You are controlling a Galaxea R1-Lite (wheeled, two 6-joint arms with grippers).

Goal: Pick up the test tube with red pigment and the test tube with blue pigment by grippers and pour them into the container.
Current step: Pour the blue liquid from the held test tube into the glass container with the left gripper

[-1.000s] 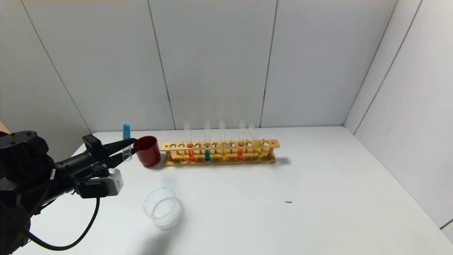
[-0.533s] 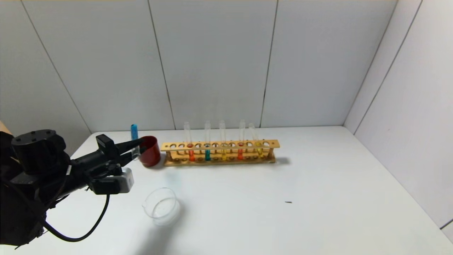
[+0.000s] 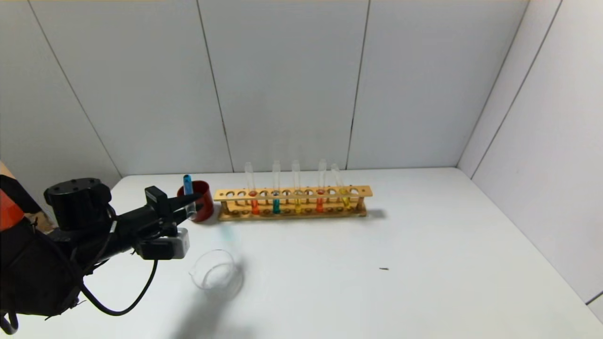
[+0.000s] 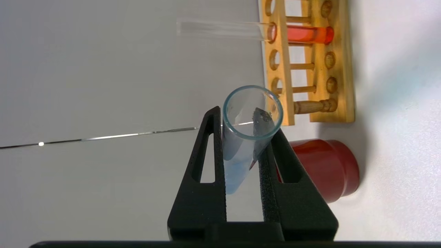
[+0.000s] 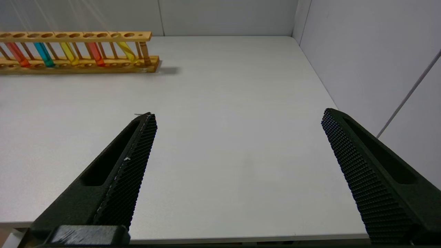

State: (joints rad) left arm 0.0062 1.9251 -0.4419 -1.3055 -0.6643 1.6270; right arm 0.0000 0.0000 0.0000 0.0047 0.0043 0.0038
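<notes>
My left gripper [image 3: 194,203] is shut on the test tube with blue pigment [image 3: 188,190], roughly upright, its blue end above the fingers. In the left wrist view the tube [image 4: 241,151] sits slanted between the left gripper's [image 4: 243,120] black fingers, its open rim toward the camera. The gripper hangs just in front of a dark red cup [image 3: 203,197], behind and left of the container [image 3: 216,275], a clear glass dish. A test tube with red pigment [image 3: 254,205] stands in the wooden rack [image 3: 292,193]. My right gripper [image 5: 238,115] is open over bare table near the front edge.
The rack also holds a second red tube [image 3: 320,202], a teal tube [image 3: 276,205] and yellow tubes [image 3: 297,205]. Grey walls close the back and right. A small dark speck [image 3: 384,269] lies on the white table [image 3: 424,263].
My left gripper has carried the blue tube to the right, from left of the red cup to right in front of it. The dish and rack have not moved.
</notes>
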